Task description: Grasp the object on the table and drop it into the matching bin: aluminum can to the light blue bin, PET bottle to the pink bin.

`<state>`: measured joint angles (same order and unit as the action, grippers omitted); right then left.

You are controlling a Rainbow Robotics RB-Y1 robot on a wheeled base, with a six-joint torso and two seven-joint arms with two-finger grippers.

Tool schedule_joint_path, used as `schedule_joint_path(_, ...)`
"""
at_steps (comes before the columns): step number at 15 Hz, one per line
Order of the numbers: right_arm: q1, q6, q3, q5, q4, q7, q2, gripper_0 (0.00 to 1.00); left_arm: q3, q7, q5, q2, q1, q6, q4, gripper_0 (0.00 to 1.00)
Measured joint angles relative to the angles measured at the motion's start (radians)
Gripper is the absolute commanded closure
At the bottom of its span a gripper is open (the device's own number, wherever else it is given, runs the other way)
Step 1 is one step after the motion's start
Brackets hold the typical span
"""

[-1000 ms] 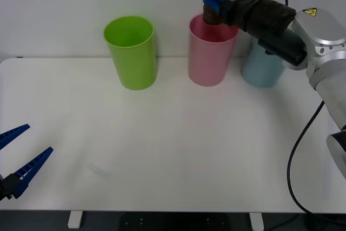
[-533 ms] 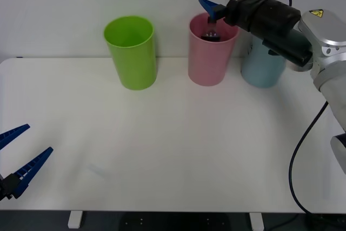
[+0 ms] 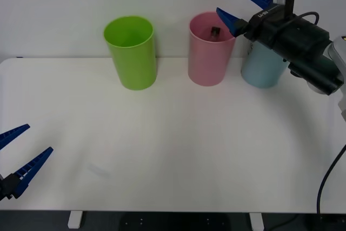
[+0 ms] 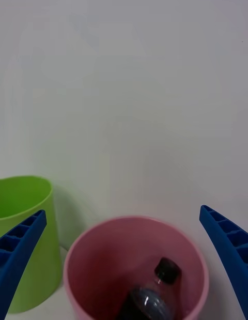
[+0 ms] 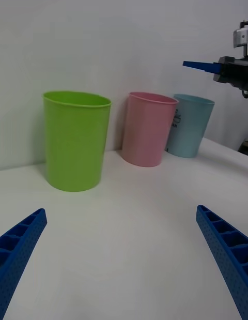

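Observation:
The PET bottle (image 3: 214, 31) lies inside the pink bin (image 3: 208, 58) at the back of the table (image 3: 173, 133). Its black cap and dark liquid show low in the bin, as the right wrist view makes plain: the bottle (image 4: 152, 294) leans against the pink bin's inner wall (image 4: 98, 263). My right gripper (image 3: 243, 9) hangs open and empty just above the pink bin's right rim, in front of the light blue bin (image 3: 262, 68). My left gripper (image 3: 39, 138) stays open, well above the table's front left corner.
A lime green bin (image 3: 132, 52) stands left of the pink one. All three bins line up along the back wall. The right arm's black forearm and cable (image 3: 303, 41) cross over the light blue bin.
My right gripper opened over the pink bin and let go of the bottle, which dropped inside. It has since drawn back to the right. The left arm has not moved.

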<state>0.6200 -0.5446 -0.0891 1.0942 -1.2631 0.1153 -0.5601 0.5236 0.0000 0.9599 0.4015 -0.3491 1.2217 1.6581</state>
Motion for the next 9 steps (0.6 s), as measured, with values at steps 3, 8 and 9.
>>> schedule_joint_path(3, -0.166, -0.003, 0.034, -0.017, -0.172, 0.007, -0.042, 0.00, 0.000, 0.000, 0.000, 0.000, 0.000, 0.000, 0.000, 0.00)
schedule_joint_path(8, -0.409, -0.045, 0.123, -0.028, -0.386, -0.004, -0.075, 0.00, 0.000, 0.000, 0.000, 0.000, 0.000, 0.000, 0.000, 0.00)
schedule_joint_path(9, -0.448, -0.075, 0.150, -0.028, -0.409, -0.008, -0.075, 0.00, 0.000, 0.000, 0.000, 0.000, 0.000, 0.000, 0.000, 0.00)
